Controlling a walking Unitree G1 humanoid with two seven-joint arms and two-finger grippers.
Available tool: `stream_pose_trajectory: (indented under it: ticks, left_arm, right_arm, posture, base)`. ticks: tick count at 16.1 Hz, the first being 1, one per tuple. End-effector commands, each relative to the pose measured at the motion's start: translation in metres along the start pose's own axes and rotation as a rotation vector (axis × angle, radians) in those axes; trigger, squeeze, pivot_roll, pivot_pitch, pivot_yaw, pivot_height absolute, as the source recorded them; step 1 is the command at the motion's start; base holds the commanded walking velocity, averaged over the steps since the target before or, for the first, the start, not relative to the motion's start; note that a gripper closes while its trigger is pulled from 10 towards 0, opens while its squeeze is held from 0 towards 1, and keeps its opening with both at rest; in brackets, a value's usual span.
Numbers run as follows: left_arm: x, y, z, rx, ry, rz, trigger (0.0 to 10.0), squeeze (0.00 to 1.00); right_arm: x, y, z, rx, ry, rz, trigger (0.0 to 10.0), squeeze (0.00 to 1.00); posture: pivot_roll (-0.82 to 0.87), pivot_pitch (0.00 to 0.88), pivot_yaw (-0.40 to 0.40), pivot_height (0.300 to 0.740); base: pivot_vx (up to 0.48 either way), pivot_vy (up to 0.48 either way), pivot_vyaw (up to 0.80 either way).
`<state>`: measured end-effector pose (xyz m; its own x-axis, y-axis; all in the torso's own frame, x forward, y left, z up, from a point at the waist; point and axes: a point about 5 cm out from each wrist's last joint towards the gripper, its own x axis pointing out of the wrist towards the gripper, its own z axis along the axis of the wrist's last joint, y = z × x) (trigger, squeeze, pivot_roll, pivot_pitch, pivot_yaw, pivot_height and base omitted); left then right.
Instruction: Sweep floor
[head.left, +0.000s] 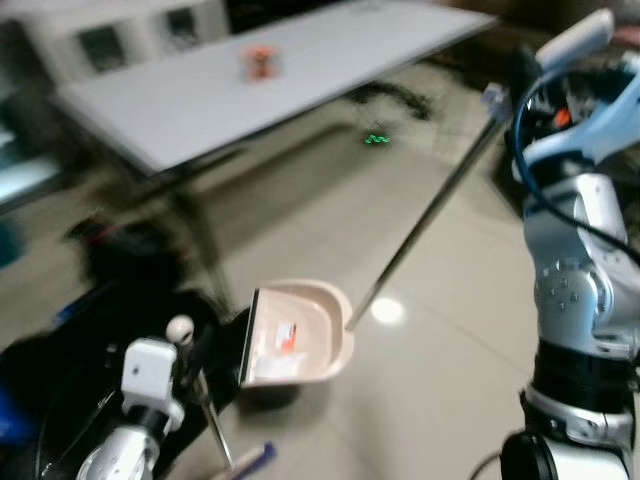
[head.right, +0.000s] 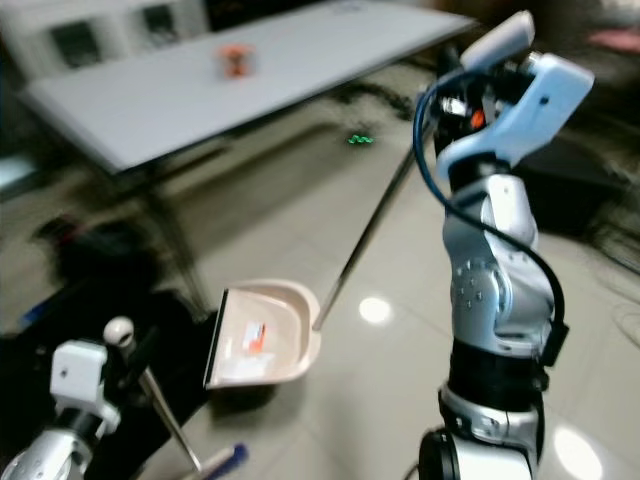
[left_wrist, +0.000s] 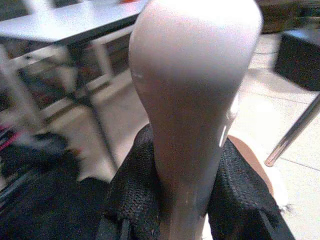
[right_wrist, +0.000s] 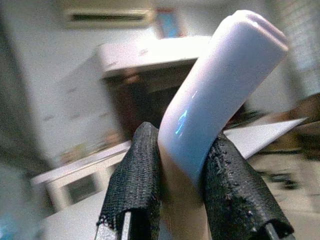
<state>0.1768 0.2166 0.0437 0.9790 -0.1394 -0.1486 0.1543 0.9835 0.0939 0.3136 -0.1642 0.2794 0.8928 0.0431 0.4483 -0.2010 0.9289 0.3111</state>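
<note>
Fingers of both grippers closed: right gripper (right_wrist: 182, 195) on dustpan handle (right_wrist: 220, 95), left gripper (left_wrist: 182, 200) on broom handle (left_wrist: 192, 100).
Dustpan (head.left: 300, 335) pole slants down-left from right gripper; pan is held above floor (head.left: 440, 380) nearer the left arm.

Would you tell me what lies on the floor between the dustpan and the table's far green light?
Bare tiled floor, with a bright glare spot beside the dustpan; the dustpan's metal pole slants above it. The left eye view shows this, up to the green light.

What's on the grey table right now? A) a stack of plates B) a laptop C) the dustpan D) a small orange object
D. A small orange object sits on the grey table, while the beige dustpan is held above the floor on its long metal handle, whose top the right gripper holds between its fingers.
</note>
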Motion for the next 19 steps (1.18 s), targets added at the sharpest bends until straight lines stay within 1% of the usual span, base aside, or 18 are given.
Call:
stream_pose_trajectory:
  ticks: [1,2,3,7,11,14,17,19]
  left_arm:
    - [0.002,0.004,0.007,0.016,-0.022,-0.003,10.0,0.0]
    - [0.007,0.005,0.012,0.019,-0.035,-0.005,10.0,0.0]
    - [0.009,0.006,0.015,0.019,-0.041,-0.007,10.0,0.0]
    - [0.007,0.007,0.017,0.021,-0.047,-0.013,10.0,0.0]
    - [0.006,0.008,0.017,0.013,-0.041,-0.008,10.0,0.0]
    - [0.005,0.008,0.017,0.008,-0.036,-0.007,10.0,0.0]
    - [0.005,0.008,0.016,0.008,-0.023,0.0,10.0,0.0]
    - [0.004,0.007,0.016,0.006,-0.023,0.0,10.0,0.0]
  right_arm:
    - [0.0,0.008,0.006,0.025,-0.04,0.032,10.0,0.0]
    - [0.0,0.008,0.006,0.027,-0.04,0.03,10.0,0.0]
    - [0.0,0.007,0.006,0.03,-0.04,0.029,10.0,0.0]
    - [0.001,0.008,0.004,0.047,-0.043,0.031,10.0,0.0]
    - [0.002,0.004,0.005,0.042,-0.053,0.014,10.0,0.0]
    - [0.004,0.0,0.009,0.003,-0.091,-0.008,10.0,0.0]
    - [0.009,0.004,0.007,-0.064,-0.124,0.024,10.0,0.0]
    - [0.014,0.011,0.006,-0.131,-0.167,0.075,10.0,0.0]
  posture:
    - [0.09,0.0,0.051,0.74]
    - [0.09,0.0,0.05,0.74]
    - [0.09,0.0,0.05,0.74]
    - [0.1,0.0,0.044,0.74]
    - [0.1,0.0,0.045,0.74]
    - [0.1,0.0,0.047,0.74]
    - [0.09,0.0,0.048,0.74]
    - [0.09,0.0,0.046,0.74]
  base:
    - [0.304,0.0,0.41]
    - [0.304,0.0,0.41]
    - [0.307,0.0,0.0]
    - [0.286,0.0,0.0]
    - [0.0,0.0,0.0]
    - [0.0,0.0,0.0]
    - [0.0,0.0,0.0]
    - [0.0,0.0,0.0]
